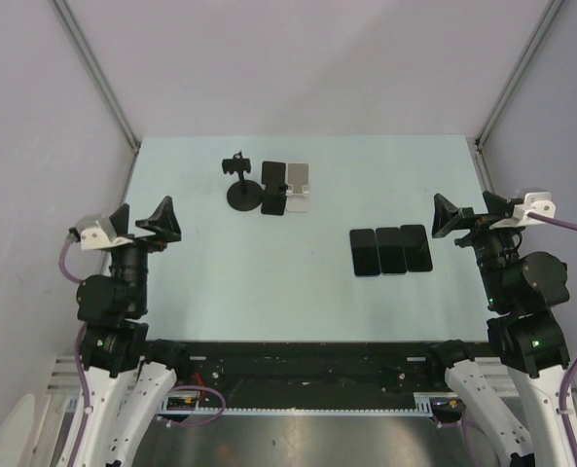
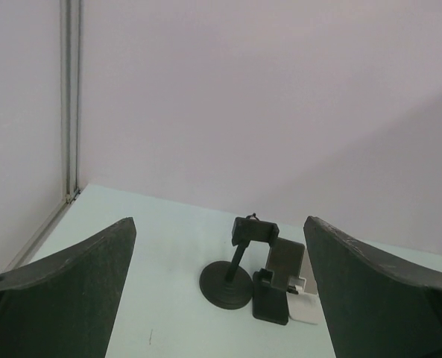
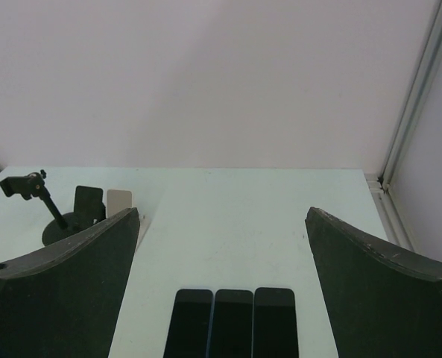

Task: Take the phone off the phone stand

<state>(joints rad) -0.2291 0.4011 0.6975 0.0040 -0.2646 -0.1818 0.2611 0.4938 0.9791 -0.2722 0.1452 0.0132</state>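
Near the right edge of the surface (image 1: 220, 292) three phones (image 1: 391, 250) lie flat side by side, clear of the empty phone stands (image 1: 269, 187) toward the far edge, so removal looks done, while both fingers, left (image 1: 144, 221) and right (image 1: 471, 211), gape wide, holding nothing.

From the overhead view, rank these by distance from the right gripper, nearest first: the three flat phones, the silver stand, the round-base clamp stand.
Measured from the right gripper:
1. Three flat phones, just to its left, mid-table.
2. Silver stand, farther left, toward the back.
3. Round-base clamp stand, farthest left.
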